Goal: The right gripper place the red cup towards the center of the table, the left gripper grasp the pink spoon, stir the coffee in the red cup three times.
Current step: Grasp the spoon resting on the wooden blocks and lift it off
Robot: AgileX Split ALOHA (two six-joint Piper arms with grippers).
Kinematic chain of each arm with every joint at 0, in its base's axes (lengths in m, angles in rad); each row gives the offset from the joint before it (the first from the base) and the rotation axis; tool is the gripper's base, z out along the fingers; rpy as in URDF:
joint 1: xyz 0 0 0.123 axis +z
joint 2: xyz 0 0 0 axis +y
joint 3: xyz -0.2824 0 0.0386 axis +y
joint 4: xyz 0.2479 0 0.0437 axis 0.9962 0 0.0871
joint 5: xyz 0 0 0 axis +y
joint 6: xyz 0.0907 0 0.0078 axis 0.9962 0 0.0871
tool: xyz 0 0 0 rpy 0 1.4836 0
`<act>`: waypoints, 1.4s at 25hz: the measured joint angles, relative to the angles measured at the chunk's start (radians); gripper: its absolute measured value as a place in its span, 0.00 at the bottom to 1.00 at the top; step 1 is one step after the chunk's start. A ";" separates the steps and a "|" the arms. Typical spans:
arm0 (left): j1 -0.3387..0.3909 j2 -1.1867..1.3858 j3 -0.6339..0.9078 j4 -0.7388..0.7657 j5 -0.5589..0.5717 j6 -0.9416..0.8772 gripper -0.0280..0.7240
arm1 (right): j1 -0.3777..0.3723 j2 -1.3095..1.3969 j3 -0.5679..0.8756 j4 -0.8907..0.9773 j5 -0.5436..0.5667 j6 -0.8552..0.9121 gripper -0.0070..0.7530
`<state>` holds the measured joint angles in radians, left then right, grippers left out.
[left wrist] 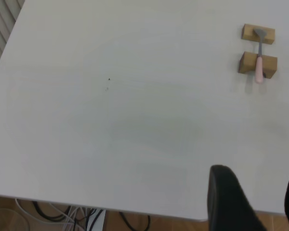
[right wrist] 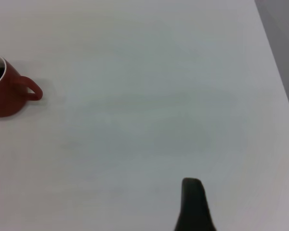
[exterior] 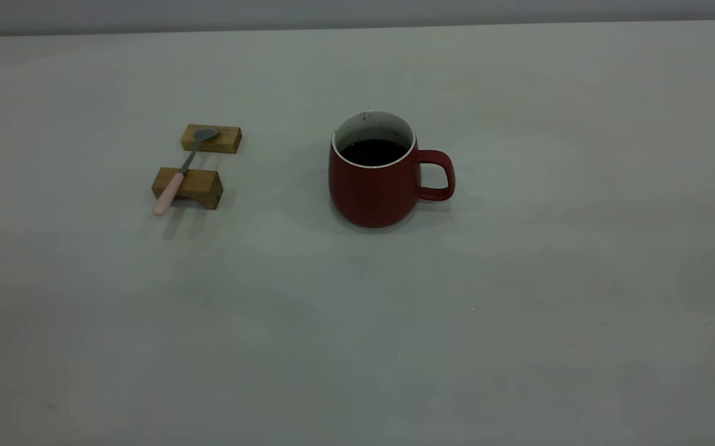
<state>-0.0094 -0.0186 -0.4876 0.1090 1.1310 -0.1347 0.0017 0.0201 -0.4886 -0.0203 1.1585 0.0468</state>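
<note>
Exterior view: red cup upright near frame centre on the pale worktop, handle turned toward frame right, coffee dark and flat inside. Left of centre, pink spoon bridging two wooden blocks, bowl on the upper block, pink handle jutting past the lower one. No arm in that frame. Left wrist view: left tool at lower right of frame, over the worktop's edge, fingers spread with bare gap between, well apart from spoon and blocks at upper right; cables below the edge. Right wrist view: right tool at bottom, one finger visible, spread or closed impossible to tell; cup far off at left edge.
</note>
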 joint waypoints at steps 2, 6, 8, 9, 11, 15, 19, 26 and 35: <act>0.000 0.000 0.000 0.000 0.000 0.000 0.53 | 0.000 0.000 0.000 0.000 0.000 0.000 0.78; 0.000 0.000 0.000 0.003 0.000 -0.004 0.53 | 0.000 0.000 0.000 0.000 0.001 0.000 0.78; 0.000 0.000 0.000 0.004 -0.001 -0.006 0.54 | 0.000 0.000 0.000 0.000 0.001 0.000 0.78; 0.000 0.000 -0.002 0.004 -0.002 -0.006 0.56 | 0.000 0.000 0.000 0.000 0.001 0.000 0.78; 0.000 0.022 -0.019 0.004 -0.013 -0.002 0.62 | 0.000 0.000 0.000 0.000 0.001 0.000 0.78; 0.000 0.182 -0.076 0.004 -0.108 0.023 0.82 | 0.000 0.000 0.000 0.000 0.001 0.000 0.78; 0.000 0.415 -0.150 -0.005 -0.242 0.037 0.94 | 0.000 0.000 0.000 0.000 0.001 0.000 0.78; -0.001 0.893 -0.269 -0.109 -0.390 0.053 0.94 | 0.000 0.000 0.000 0.000 0.001 0.000 0.78; -0.002 1.475 -0.445 -0.338 -0.449 0.241 0.94 | 0.000 0.000 0.000 0.000 0.001 0.000 0.78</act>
<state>-0.0109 1.4561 -0.9324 -0.2289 0.6817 0.1061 0.0017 0.0201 -0.4886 -0.0203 1.1592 0.0468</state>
